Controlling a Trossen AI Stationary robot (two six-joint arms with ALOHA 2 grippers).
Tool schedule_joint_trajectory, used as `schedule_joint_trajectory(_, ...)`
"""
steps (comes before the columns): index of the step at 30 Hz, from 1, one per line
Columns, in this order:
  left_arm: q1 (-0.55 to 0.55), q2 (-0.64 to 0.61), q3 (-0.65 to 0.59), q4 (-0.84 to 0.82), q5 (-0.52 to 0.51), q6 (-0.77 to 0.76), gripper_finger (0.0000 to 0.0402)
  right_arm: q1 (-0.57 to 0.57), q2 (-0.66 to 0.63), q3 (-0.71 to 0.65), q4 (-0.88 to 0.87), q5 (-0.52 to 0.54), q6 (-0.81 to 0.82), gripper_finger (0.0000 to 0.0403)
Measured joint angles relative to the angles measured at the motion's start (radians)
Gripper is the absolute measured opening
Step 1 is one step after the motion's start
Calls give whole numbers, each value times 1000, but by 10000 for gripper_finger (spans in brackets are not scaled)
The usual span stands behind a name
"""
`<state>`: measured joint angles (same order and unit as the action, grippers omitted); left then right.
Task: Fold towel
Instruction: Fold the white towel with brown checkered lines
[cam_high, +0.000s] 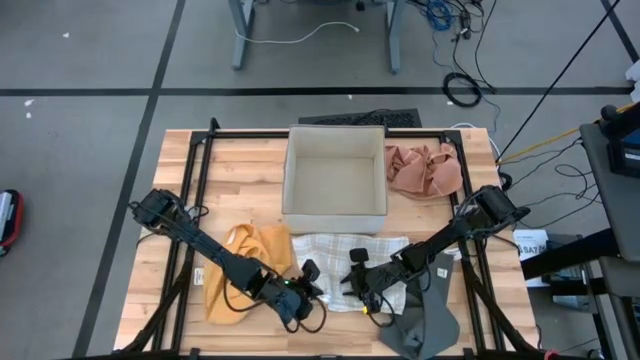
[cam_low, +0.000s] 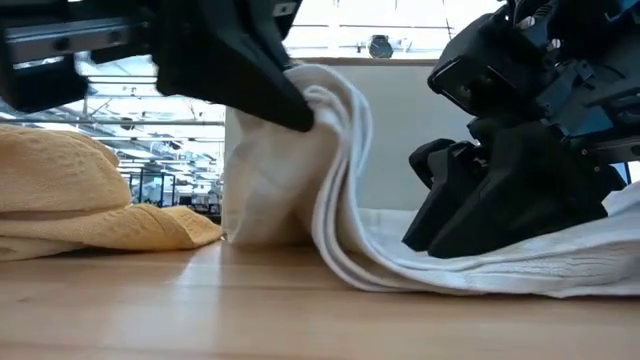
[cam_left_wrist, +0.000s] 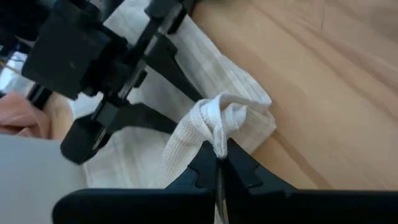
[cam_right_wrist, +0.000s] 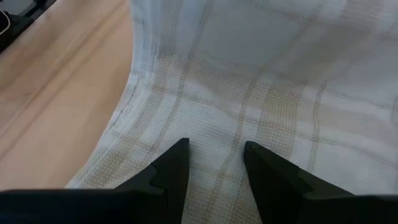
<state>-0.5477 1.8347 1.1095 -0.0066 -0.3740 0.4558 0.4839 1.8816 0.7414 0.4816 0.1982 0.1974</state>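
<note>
White plaid towel (cam_high: 345, 252) lies on the wooden worktop (cam_high: 240, 165) at lower centre of the high view, just below the open beige box (cam_high: 335, 180).

Left gripper (cam_high: 305, 285) sits at the towel's lower left edge. Jaws clenched on a bunched corner of the cloth; in the left wrist view the pinched fold (cam_left_wrist: 214, 124) stands up between the dark tips. In the low view that corner is lifted off the wood at upper centre, cloth hanging down in folds (cam_low: 330, 170) to the worktop.

Right gripper (cam_high: 362, 282) hovers over the towel's lower middle, near the left one. Jaws released, parted, nothing between them; in the right wrist view the two fingers (cam_right_wrist: 171, 171) point down at flat plaid cloth (cam_right_wrist: 267, 81), whether touching cannot be told.

Yellow cloth (cam_high: 245, 265) crumpled at lower left of the high view, beside the towel. Pink cloth (cam_high: 425, 170) at upper right, next to the box. Grey cloth (cam_high: 425, 310) at lower right, below the towel.
</note>
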Motion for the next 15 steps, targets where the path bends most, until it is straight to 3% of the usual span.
schedule_joint_trajectory(9,55,15,1,73,135,53,5,-1,1,0,23,-17,-3,146)
schedule_joint_trajectory(15,78,97,1,154,183,66,18,-1,1,0,23,-20,-2,146)
